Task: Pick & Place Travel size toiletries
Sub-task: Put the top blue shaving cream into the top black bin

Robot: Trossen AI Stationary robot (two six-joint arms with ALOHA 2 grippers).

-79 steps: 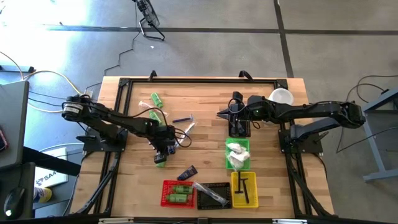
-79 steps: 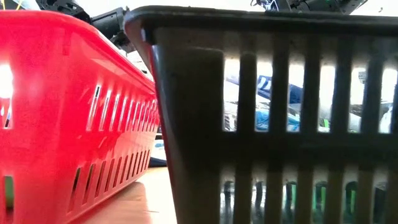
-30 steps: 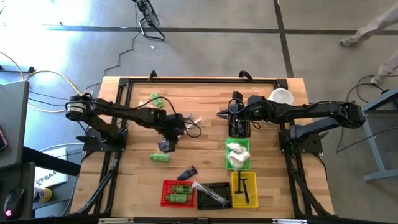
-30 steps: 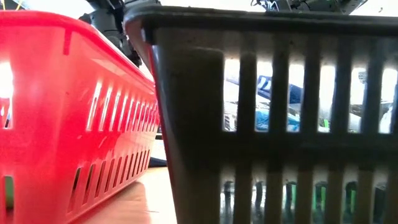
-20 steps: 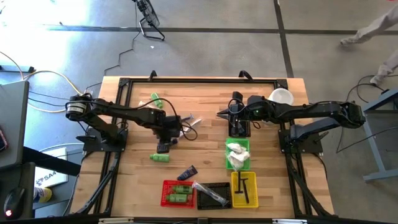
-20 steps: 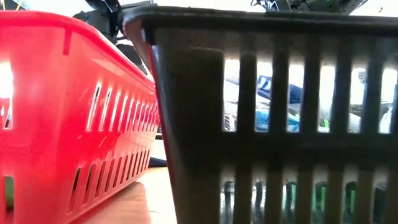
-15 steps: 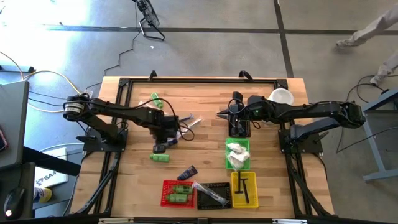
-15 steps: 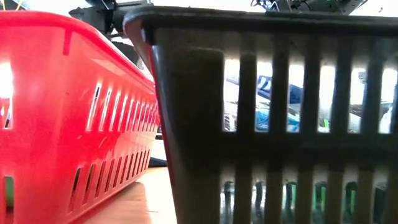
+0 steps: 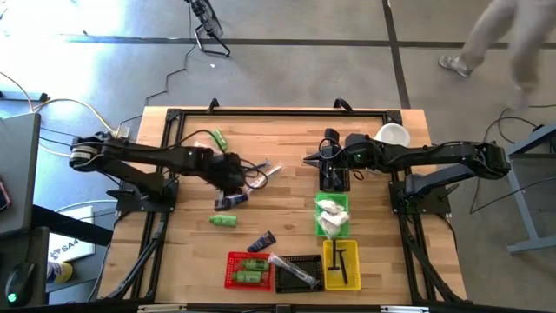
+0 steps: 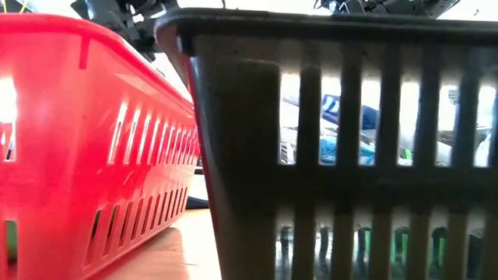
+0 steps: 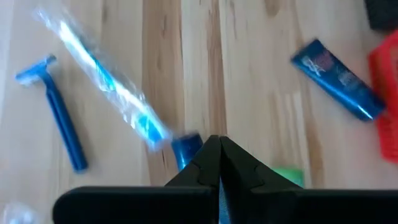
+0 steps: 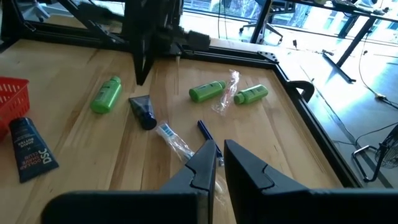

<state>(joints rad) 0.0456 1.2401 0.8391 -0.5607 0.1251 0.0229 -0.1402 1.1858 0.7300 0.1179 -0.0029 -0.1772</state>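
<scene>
Loose toiletries lie flat on the wooden table: a dark navy tube (image 9: 230, 201) (image 12: 143, 112), a green bottle (image 9: 222, 220) (image 12: 107, 93), a blue tube (image 9: 262, 241), a clear-wrapped toothbrush (image 11: 102, 81), a blue razor (image 11: 59, 112) and two green bottles (image 12: 208, 91) at the far left. My left gripper (image 9: 234, 181) (image 12: 139, 78) hangs shut just above the navy tube, tipped downward, with nothing in it. My right gripper (image 9: 310, 159) (image 12: 219, 154) waits shut and holds nothing, above a black basket (image 9: 334, 178) right of the middle.
A red basket (image 9: 243, 269) with green bottles, a black one (image 9: 300, 271), a yellow one (image 9: 340, 263) and a green one (image 9: 332, 215) with white packets stand at the near middle and right. A white cup (image 9: 393, 135) stands at the far right.
My left gripper has risen and moved toward the table's far side, staying shut. The navy tube and the green bottle stay lying on the table below it.
</scene>
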